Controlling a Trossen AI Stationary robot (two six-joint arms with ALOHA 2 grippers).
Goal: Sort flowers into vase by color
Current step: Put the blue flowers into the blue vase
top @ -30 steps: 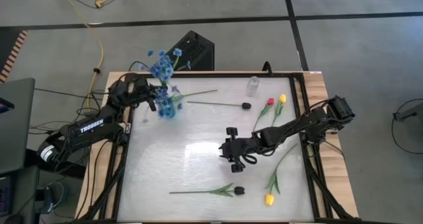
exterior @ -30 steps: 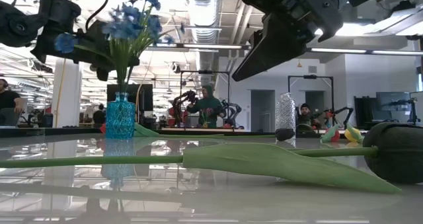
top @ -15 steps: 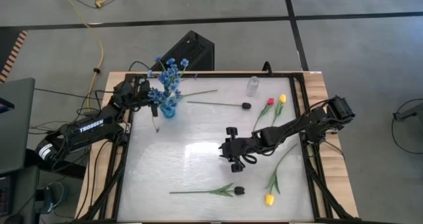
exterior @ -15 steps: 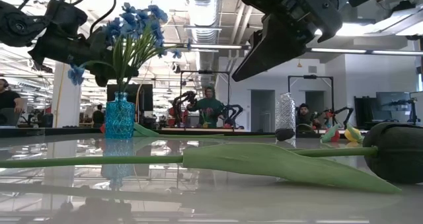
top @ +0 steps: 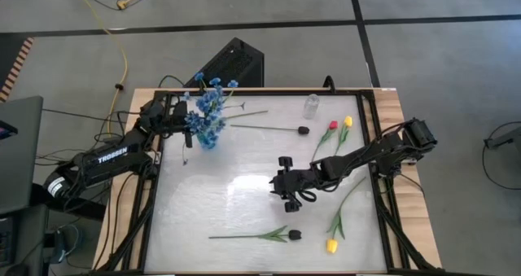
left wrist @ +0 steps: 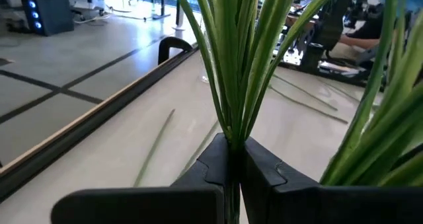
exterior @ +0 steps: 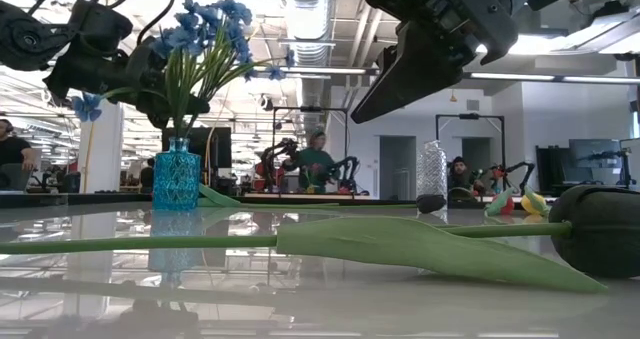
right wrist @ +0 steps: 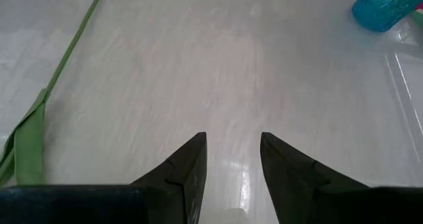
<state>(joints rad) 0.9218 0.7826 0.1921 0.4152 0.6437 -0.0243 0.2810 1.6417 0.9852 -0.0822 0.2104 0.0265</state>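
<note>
At the table's far left, my left gripper (top: pixel 188 123) is shut on a spray of blue flowers (top: pixel 210 103) beside the blue vase (top: pixel 207 138). In the low view the spray (exterior: pixel 205 34) fans out above the vase (exterior: pixel 180 179). I cannot tell whether its stems reach into the vase's mouth. My right gripper (top: pixel 285 190) hangs open over the table's middle, touching nothing. Lying flat on the table are two black-headed flowers (top: pixel 269 128) (top: pixel 252 236), a red tulip (top: pixel 332 125), a yellow tulip (top: pixel 348 121) and another yellow tulip (top: pixel 332 245). My left gripper pinches the spray's bunched green stems (left wrist: pixel 231 128) between its two fingers, just below where they fan apart. The fingers come nearly level from the table's left and lie across the stems. The spray stands roughly upright with its blossoms above the fingers.
A clear vase (top: pixel 312 107) stands at the far edge, right of centre. A black box (top: pixel 232 60) sits beyond the far edge. A raised black frame (top: pixel 159 194) rims the table. In the low view the near flower's leaf and stem (exterior: pixel 400 244) lie across the foreground.
My left gripper has rolled and tipped a little and sunk slightly beside the blue vase. The blue spray has swung with it: its blossoms now sit lower and closer over the vase, and one side sprig has drooped toward the left.
</note>
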